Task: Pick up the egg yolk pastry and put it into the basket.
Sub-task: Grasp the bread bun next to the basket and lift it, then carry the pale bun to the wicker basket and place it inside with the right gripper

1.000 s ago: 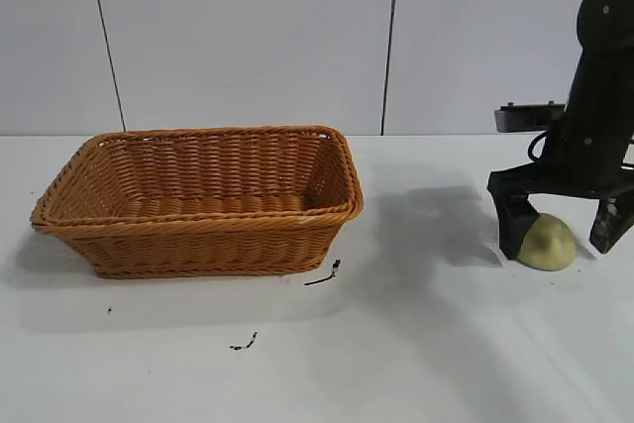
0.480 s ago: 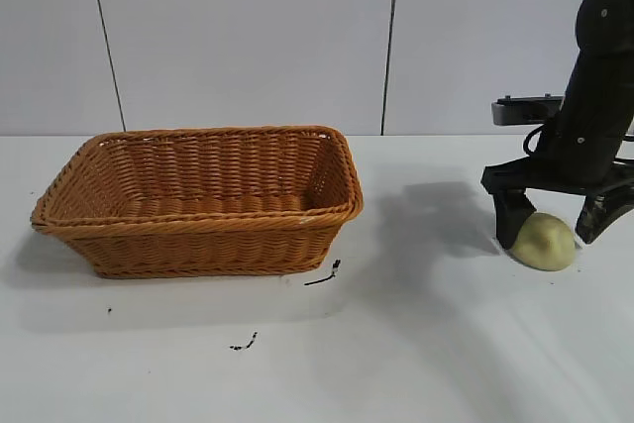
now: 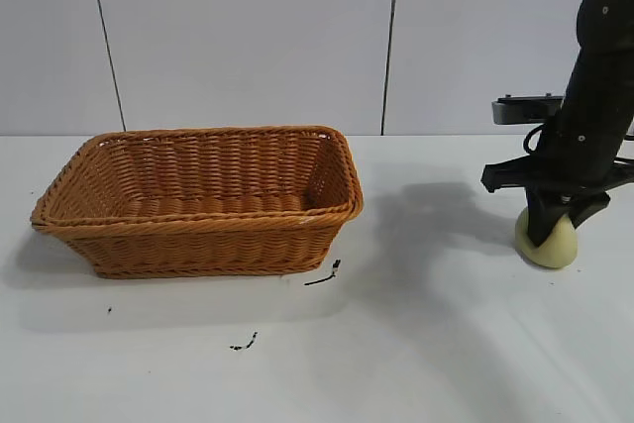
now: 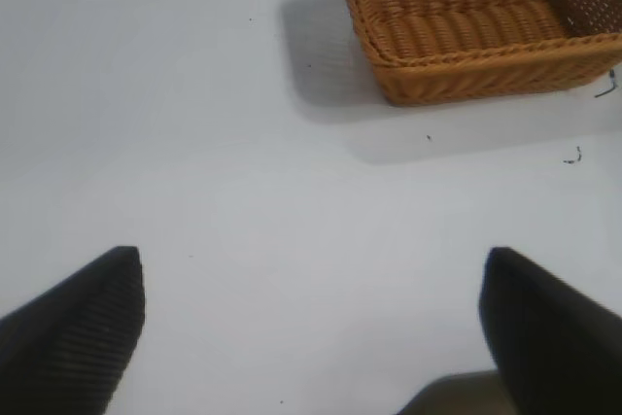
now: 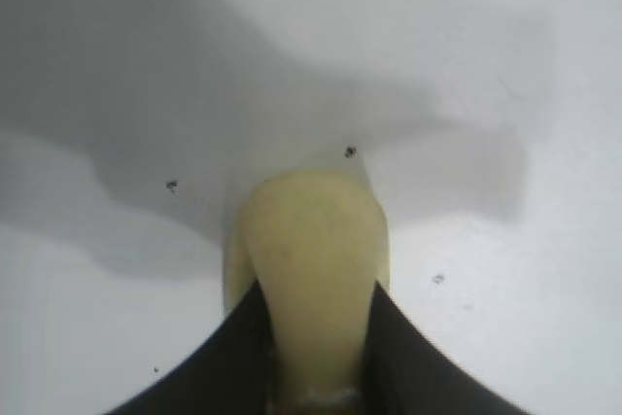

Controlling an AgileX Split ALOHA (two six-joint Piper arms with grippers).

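pale yellow pastry, orange-brown woven basket

Support: flat white matte table. Lying on it:
- large rectangular orange-brown woven wicker basket, left half;
- small pale yellow-green dome-shaped egg yolk pastry, far right, well apart from the basket;
- small black scraps just beside the basket's near corner.

White bench, plain and matte. Two small black scraps on it: a thin curled one near centre, a smaller one nearer the camera and slightly left of it. Tiny dark speck toward near left. Pale wall behind, split by two dark vertical seams, one left, one right of centre.
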